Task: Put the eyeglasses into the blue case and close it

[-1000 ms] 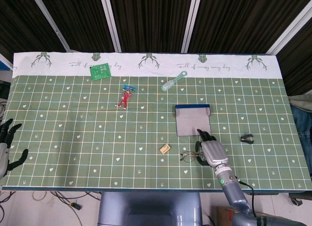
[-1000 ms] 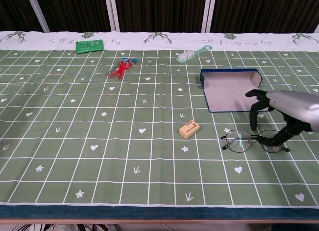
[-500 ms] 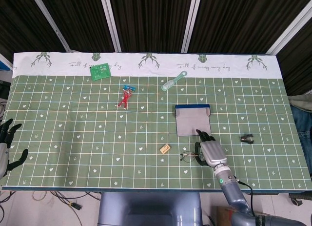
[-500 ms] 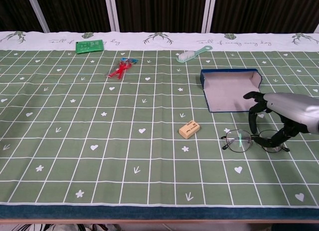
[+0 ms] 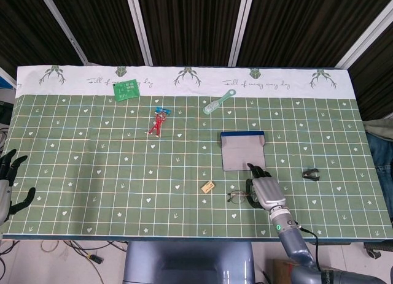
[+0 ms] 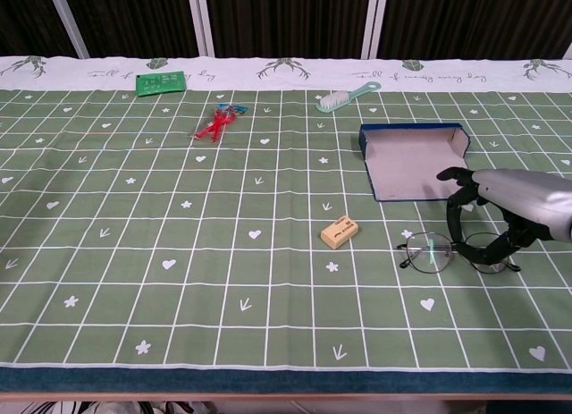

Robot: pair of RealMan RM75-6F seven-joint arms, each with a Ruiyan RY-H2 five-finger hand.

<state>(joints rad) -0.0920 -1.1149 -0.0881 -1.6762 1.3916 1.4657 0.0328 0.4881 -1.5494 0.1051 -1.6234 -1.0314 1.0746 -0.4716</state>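
Right robot hand (image 6: 490, 219): arched over the right half of the eyeglasses (image 6: 451, 251), fingers curled down on either side of the frame, dark fingertips (image 6: 458, 245) at the bridge. I cannot tell if it really has hold of them yet.
Left robot hand (image 5: 8, 184): idle at the far left edge of the desk (image 5: 92, 167), fingers spread, nothing in it.
Eyeglasses: flat on the green cloth, lenses side by side, just in front of the blue case (image 6: 413, 160) but apart from it.
Blue case: open, lid back, pale lining showing, nothing inside.
Just changed: over the last second the right robot hand has sunk slightly and drawn in closer on the frame; the eyeglasses have barely shifted.
Meaning for the task: looks like the grasp is being settled. Lifting, placing and closing all remain.
Risk: a thin wire frame could slide out of such a pinch.
Bystanders: eraser (image 6: 340, 232), brush (image 6: 347, 97), red clip (image 6: 216, 123), green card (image 6: 161, 81), black clip (image 5: 311, 173).
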